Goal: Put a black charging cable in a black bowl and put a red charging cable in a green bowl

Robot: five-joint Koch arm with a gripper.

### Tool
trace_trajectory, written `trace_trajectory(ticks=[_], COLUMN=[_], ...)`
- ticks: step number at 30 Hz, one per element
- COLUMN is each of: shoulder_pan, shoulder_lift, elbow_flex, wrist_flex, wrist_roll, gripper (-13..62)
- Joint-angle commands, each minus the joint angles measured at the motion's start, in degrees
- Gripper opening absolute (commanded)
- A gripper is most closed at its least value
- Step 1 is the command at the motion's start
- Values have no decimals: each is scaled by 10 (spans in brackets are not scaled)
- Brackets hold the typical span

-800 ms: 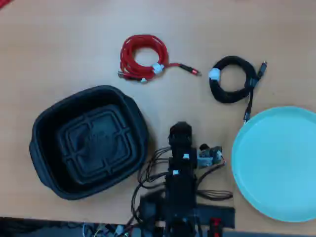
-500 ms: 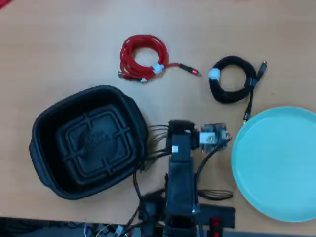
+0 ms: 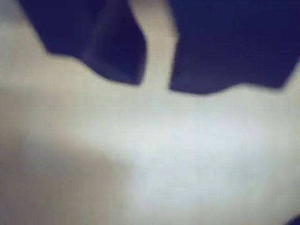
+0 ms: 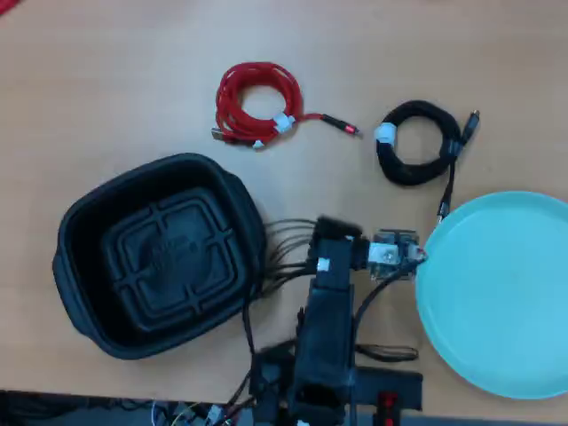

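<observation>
Lying untouched on the tabletop (image 4: 106,80), black cable (image 4: 417,144) and red cable (image 4: 257,102) are well apart from the pincer (image 3: 157,86), shown slightly parted, empty. A blurred wrist view risks a mis-aimed grasp.

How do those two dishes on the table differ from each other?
In the overhead view, the black bowl is a deep rounded rectangle with a ribbed floor and rim handles; the green bowl is a shallow, smooth, pale mint round dish. The black bowl lies left of the arm, the green bowl right, partly cut off by the picture's edge. Both are empty and similar in size.
</observation>
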State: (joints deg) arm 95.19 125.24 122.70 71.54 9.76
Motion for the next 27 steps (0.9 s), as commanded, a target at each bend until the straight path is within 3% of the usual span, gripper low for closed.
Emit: trace_trajectory(ticks=[1, 10, 15, 27], shoulder_pan=[29, 34, 40, 102], shoulder_lift=[-11, -243, -374, -409], elbow_flex=[-142, -436, -511, -642], wrist_flex=[49, 177, 180, 246], wrist_roll=[-21, -20, -18, -18], gripper=[89, 116, 116, 127])
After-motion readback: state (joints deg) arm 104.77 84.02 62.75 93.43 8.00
